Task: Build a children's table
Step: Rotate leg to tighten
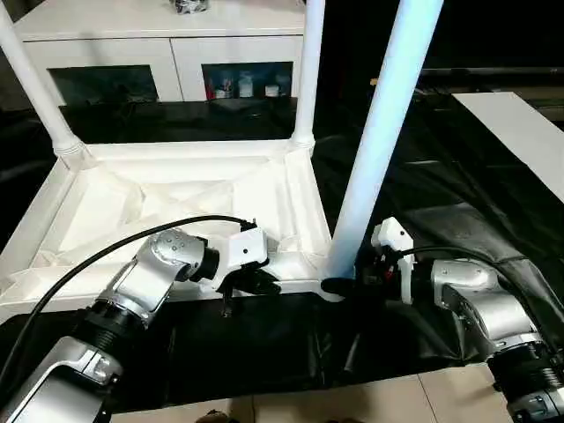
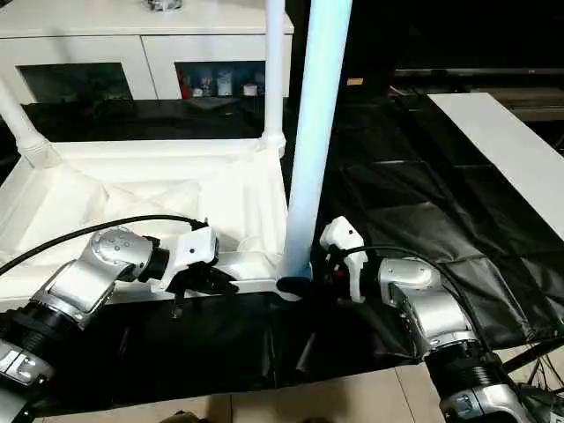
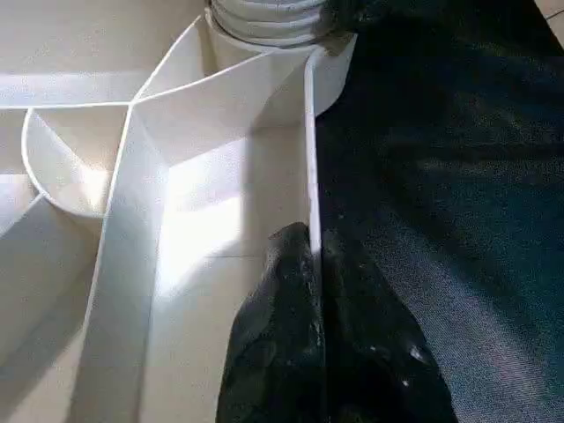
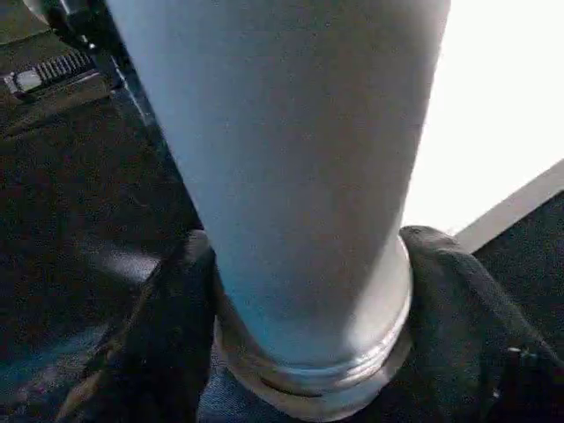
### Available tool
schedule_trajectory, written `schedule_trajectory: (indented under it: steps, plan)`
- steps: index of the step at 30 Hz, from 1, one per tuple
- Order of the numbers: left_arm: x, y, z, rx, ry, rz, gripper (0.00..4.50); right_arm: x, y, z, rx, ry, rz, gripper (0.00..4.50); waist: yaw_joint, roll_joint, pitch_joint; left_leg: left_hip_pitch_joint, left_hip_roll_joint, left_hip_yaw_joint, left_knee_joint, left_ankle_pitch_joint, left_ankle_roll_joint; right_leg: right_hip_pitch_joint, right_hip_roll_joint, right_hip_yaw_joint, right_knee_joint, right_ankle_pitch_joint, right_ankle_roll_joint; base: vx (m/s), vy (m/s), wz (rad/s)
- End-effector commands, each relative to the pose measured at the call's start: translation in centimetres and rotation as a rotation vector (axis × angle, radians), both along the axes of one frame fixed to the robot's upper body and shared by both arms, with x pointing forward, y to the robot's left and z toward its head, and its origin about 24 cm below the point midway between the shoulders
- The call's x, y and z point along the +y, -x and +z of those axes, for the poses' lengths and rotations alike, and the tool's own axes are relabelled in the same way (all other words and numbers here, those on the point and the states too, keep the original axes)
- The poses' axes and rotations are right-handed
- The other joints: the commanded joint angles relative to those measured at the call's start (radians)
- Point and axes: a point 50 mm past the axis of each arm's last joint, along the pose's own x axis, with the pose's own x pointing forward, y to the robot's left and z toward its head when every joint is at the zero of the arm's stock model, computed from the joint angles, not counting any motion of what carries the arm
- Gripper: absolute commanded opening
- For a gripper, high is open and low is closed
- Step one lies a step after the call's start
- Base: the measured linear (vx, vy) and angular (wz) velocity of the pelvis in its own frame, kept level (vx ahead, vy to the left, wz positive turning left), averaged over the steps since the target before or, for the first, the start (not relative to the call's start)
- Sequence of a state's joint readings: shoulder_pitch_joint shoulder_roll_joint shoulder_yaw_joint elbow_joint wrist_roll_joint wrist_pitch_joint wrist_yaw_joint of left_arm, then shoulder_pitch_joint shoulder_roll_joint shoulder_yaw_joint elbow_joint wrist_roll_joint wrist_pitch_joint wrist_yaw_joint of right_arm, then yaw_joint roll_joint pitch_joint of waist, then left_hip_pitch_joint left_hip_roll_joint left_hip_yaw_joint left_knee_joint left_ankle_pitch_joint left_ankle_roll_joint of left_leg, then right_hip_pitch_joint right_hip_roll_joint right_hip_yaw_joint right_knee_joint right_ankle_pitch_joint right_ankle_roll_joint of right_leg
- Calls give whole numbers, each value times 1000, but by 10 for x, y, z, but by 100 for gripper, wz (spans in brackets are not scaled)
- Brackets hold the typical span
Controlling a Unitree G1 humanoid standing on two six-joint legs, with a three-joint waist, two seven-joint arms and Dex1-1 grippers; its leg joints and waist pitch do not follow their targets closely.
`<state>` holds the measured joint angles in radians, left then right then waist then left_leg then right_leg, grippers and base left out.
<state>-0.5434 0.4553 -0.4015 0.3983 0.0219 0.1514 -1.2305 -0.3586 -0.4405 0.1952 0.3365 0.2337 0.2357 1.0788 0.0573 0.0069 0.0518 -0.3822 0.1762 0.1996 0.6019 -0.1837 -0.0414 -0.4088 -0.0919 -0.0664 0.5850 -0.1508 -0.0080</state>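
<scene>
Three legs stand up from the upturned tabletop [image 1: 176, 189], which lies ribs-up on a black sheet [image 1: 458, 220], probably so its corner sockets face upward. The left gripper [image 3: 315, 264] has its fingers pressed together on the thin near rim, likely steadying the top. At about four o'clock from it, the right gripper [image 1: 348, 284] has its fingers spread around the base of the nearest leg [image 1: 381, 123], one finger [image 4: 167, 352] on each side, seemingly to seat it in the corner.
</scene>
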Motion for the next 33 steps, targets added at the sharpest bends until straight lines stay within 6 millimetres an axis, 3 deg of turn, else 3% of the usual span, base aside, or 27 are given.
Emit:
schedule_trajectory:
  steps: [1,5,9,10,11,12,13,15,17,19,24,26,28,30,33]
  plan:
    - [-5,1,4,-21,-3,-41,0,-3,0,-1,21,-7,-8,277,-3,-3,-72,23,56,-24,-74,-212,49,48,-55,42,-53,-226,-239,0,0,0]
    - [-5,2,2,-24,0,-27,0,-4,-4,-8,22,14,-102,271,-4,-1,-71,23,56,-23,-74,-215,48,47,-56,42,-54,-227,-241,0,0,0]
    - [-9,-1,-1,-39,0,13,0,-2,-12,-14,12,39,-223,270,-13,-2,-62,27,54,-27,-80,-294,17,42,-57,41,-68,-353,-209,0,0,0]
    - [-13,-6,-4,-61,-3,75,0,3,-20,-21,3,64,-359,270,-17,-5,-60,27,54,-28,-82,-309,9,41,-57,41,-71,-383,-201,0,0,0]
    - [-13,-6,-4,-61,-3,75,0,3,-20,-21,3,64,-359,270,-29,-2,-53,32,50,-32,-83,-364,-16,33,-57,37,-79,-474,-180,0,0,0]
    - [-21,-14,-7,-97,0,154,0,10,-28,-26,5,80,-506,269,-39,-7,-55,33,48,-39,-82,-401,-33,37,-59,31,-86,-556,-143,0,0,0]
    - [-21,-14,-7,-97,0,154,0,10,-28,-26,5,80,-506,269,-46,-7,-53,36,44,-43,-81,-427,-41,32,-60,26,-97,-619,-114,0,0,0]
    - [-27,-19,-7,-124,4,194,0,15,-33,-28,10,87,-584,269,-54,-6,-55,38,43,-48,-80,-441,-37,32,-61,22,-105,-645,-91,-34,7,-6]
    - [-46,-31,-4,-184,22,284,0,28,-47,-29,32,83,-762,269,-67,-1,-56,36,43,-50,-82,-453,-36,30,-58,19,-107,-626,-93,0,0,0]
    - [-57,-39,0,-221,39,346,0,36,-54,-28,43,75,-850,269,-79,0,-56,53,38,-52,-74,-506,-45,16,-56,10,-118,-653,-89,0,0,0]
    - [-85,-53,12,-332,66,451,0,67,-69,-23,88,30,-980,268,-89,5,-61,41,42,-53,-82,-500,-29,29,-56,9,-114,-554,-110,0,0,0]
    - [-88,-53,13,-354,59,431,0,79,-70,-19,90,-38,-928,268,-87,2,-61,35,41,-49,-83,-491,-13,32,-59,13,-113,-509,-128,0,0,0]
    - [-86,-53,11,-359,48,419,0,83,-71,-15,73,-73,-897,324,-82,-6,-65,28,41,-44,-83,-452,5,35,-61,19,-108,-472,-144,0,0,0]
    - [-81,-53,9,-353,39,412,0,80,-73,-11,22,-65,-883,341,-75,-6,-66,26,41,-38,-82,-400,21,37,-62,25,-100,-427,-170,0,0,0]
    - [-75,-51,7,-355,30,388,0,73,-74,-6,-19,-71,-872,360,-70,-6,-70,20,42,-34,-80,-348,40,42,-63,28,-93,-392,-181,0,0,0]
